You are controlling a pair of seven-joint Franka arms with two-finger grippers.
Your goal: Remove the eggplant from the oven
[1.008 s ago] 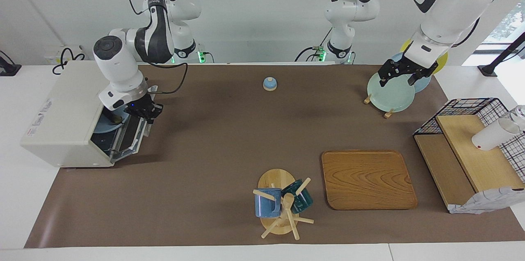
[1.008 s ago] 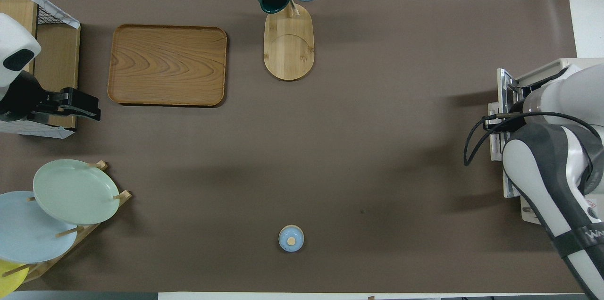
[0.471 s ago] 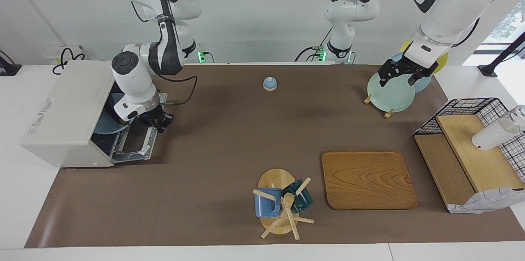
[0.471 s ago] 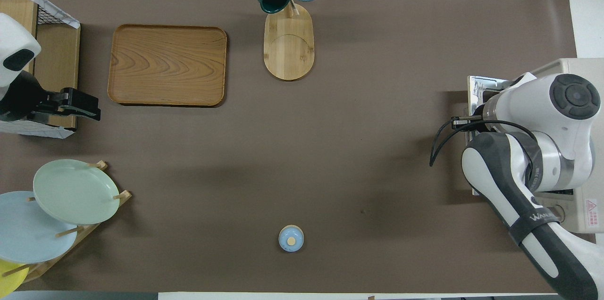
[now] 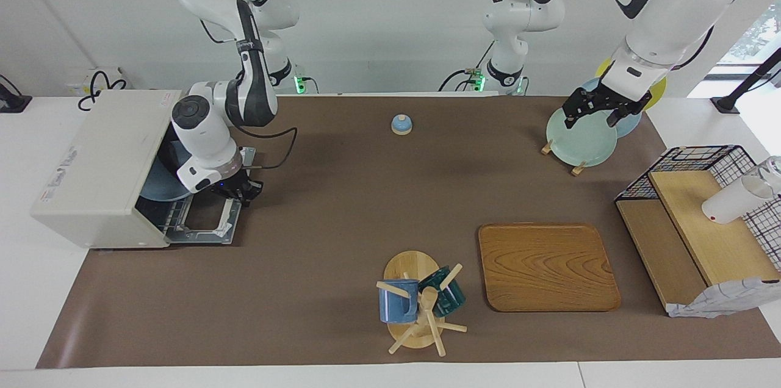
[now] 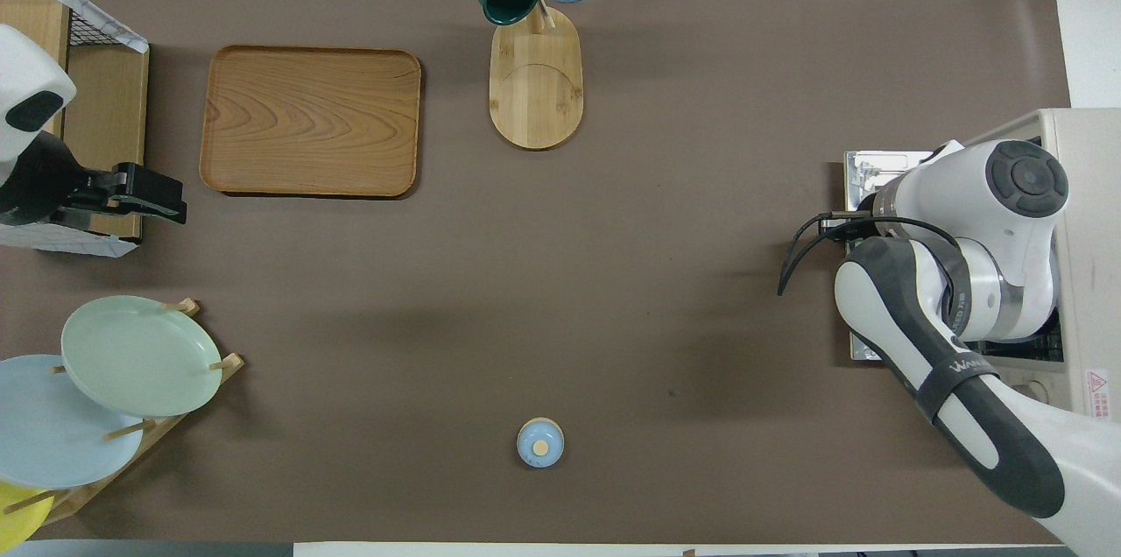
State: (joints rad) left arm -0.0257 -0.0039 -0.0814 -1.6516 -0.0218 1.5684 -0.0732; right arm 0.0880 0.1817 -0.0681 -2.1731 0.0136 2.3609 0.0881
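The toaster oven sits at the right arm's end of the table, door dropped open. The right gripper hangs over that door; its grip cannot be told. The eggplant isn't visible. The left gripper waits, spread, beside the plate rack.

Right gripper hangs low, wrist bent down, its grip unclear. Left gripper waits raised, fingers spread.

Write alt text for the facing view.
The right gripper is at the open door of the oven, with a blue plate inside. The left gripper waits beside the plate rack. No eggplant is visible.
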